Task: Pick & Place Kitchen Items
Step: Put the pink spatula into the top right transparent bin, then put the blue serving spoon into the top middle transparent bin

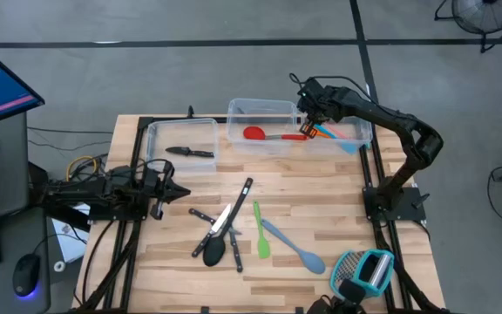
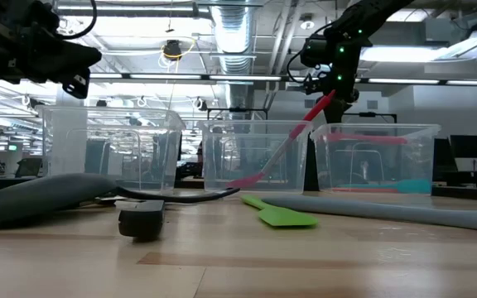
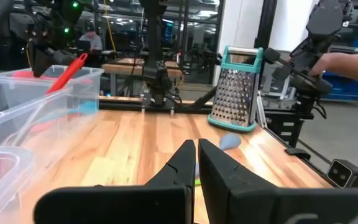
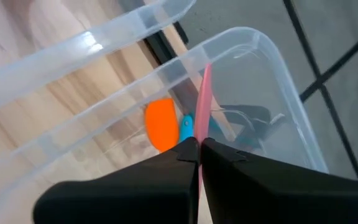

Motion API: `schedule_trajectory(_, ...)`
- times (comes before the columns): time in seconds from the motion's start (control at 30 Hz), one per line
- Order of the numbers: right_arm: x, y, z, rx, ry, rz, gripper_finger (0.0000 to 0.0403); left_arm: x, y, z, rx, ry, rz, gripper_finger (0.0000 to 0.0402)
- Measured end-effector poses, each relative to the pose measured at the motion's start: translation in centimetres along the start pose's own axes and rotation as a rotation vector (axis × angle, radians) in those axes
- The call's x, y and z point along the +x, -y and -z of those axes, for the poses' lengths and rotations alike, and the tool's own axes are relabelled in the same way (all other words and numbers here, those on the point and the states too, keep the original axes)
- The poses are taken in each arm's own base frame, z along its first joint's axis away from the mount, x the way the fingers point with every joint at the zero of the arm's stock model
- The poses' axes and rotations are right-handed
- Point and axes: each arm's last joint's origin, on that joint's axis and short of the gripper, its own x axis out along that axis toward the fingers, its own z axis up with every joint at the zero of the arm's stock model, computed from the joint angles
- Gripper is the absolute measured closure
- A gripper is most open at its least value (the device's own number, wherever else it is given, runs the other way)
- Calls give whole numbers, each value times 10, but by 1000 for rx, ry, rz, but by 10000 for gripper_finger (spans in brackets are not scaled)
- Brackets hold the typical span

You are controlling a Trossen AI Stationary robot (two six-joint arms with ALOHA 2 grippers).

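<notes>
One pink utensil (image 1: 264,134), slim-handled, pinched by the right gripper's (image 1: 307,129) fingers.

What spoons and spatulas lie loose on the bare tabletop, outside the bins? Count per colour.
Black spoon: 1
Green spatula: 1
Grey-blue spatula: 1
Total: 3

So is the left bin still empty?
No, a black-handled knife already lies inside the left bin in the high view.
</notes>
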Motion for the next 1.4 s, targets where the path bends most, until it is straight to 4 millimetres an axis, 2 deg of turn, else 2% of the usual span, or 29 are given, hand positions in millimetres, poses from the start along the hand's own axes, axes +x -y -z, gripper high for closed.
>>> schedule_trajectory(0.47,3,4,2,49,-8,-21,398,0,0,-1,30,11,3,400)
schedule_trajectory(1.03,1,5,1,63,-8,-19,313,0,0,-1,30,14,3,400)
schedule_trajectory(1.4,-53,24,-4,117,164,11,241,0,0,-1,30,15,3,400)
